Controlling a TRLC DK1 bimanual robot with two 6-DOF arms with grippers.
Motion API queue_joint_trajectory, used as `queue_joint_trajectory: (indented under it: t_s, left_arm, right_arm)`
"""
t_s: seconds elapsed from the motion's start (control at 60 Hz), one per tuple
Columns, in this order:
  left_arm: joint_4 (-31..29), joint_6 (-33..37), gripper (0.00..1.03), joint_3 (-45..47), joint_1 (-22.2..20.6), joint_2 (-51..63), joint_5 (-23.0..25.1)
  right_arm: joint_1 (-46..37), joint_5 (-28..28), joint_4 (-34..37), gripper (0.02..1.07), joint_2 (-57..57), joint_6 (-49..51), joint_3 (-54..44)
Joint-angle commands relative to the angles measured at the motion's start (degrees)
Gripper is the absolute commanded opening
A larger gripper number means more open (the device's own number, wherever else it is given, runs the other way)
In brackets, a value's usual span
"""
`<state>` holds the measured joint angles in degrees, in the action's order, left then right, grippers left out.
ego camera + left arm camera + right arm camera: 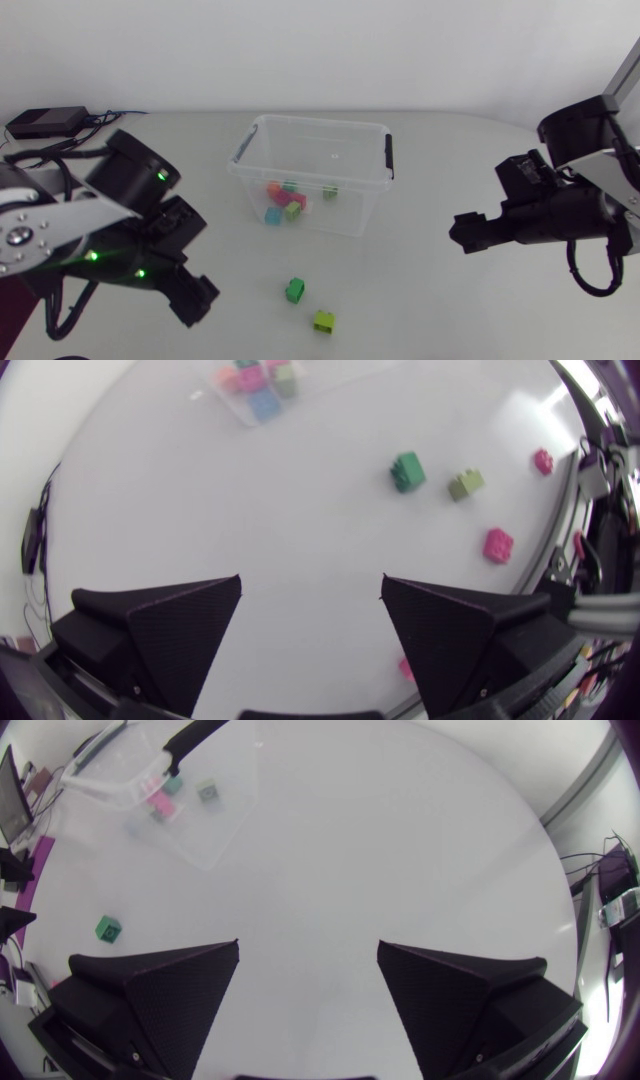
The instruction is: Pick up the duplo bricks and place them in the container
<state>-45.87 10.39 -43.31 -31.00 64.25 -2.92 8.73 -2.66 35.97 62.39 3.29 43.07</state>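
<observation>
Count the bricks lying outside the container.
4: green brick beside lime brick, far pink brick past the lime one, near pink brick closer to the left gripper. A pink speck by its finger may be a fifth.

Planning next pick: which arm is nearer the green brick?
Left. The left arm ends just beside the green brick; the right arm ends much farther off on its other side.

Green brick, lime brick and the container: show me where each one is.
green brick (294, 290), head view, middle of its top face.
lime brick (324, 320), head view, middle of its top face.
container (320, 122), head view, on its far rim.
</observation>
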Motion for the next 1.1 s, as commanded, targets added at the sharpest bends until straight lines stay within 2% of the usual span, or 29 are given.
queue_joint_trajectory:
  t_s: [0.0,0.05,0.133,0.233,0.3,0.433,0.483,0.55,0.6,0.75,0.917,1.0,1.033,1.083]
  left_arm:
    - [-1.7,2.5,0.98,3.9,-5.6,1.8,-0.2]
    - [-2.5,3.8,0.98,5.3,-8.5,3.2,-0.2]
    - [-4.8,7.4,0.98,6.7,-11.0,4.1,-0.2]
    - [-7.8,8.1,0.97,7.3,-13.3,5.7,-0.2]
    - [-10.0,8.2,0.96,7.2,-14.9,6.8,-0.2]
    - [-10.6,7.7,0.96,6.8,-18.7,8.8,0.3]
    - [-11.4,7.9,0.96,6.2,-18.8,10.3,0.6]
    - [-12.4,8.1,0.96,4.5,-17.3,13.4,5.5]
    - [-13.4,8.1,0.94,3.8,-18.0,14.9,6.6]
    - [-13.0,7.0,0.93,2.7,-21.2,17.8,7.0]
    - [-9.1,4.2,0.91,3.9,-23.2,24.3,7.2]
    - [-8.5,4.0,0.80,4.1,-22.3,24.8,7.2]
    - [-8.3,4.2,0.71,4.2,-21.5,24.8,7.2]
    - [-7.0,3.8,0.49,4.2,-20.7,24.8,7.3]
  right_arm:
    - [2.6,-0.9,2.4,1.02,2.0,2.2,1.2]
    - [4.5,-2.2,3.1,1.02,2.6,2.3,1.1]
    - [5.8,-6.4,5.0,1.02,4.2,2.7,1.0]
    - [6.2,-8.9,7.5,1.02,6.7,3.4,1.5]
    - [7.2,-8.9,10.4,1.02,8.5,2.4,2.9]
    - [10.2,-6.9,16.5,1.02,12.0,0.8,5.4]
    - [11.4,-5.9,17.3,1.02,12.6,0.1,5.7]
    - [12.9,-4.0,17.6,1.02,14.1,-1.0,6.1]
    - [13.3,-3.2,17.6,1.02,15.2,-1.2,6.2]
    - [14.5,-2.7,17.5,1.02,16.4,-2.1,6.3]
    - [16.0,-2.4,17.5,1.02,16.0,-3.0,5.4]
    - [17.5,-1.6,17.8,1.02,16.4,-3.6,4.7]
    - [18.1,-1.6,17.8,1.02,16.5,-3.9,4.3]
    - [18.8,-1.5,18.5,1.02,17.3,-4.0,4.3]
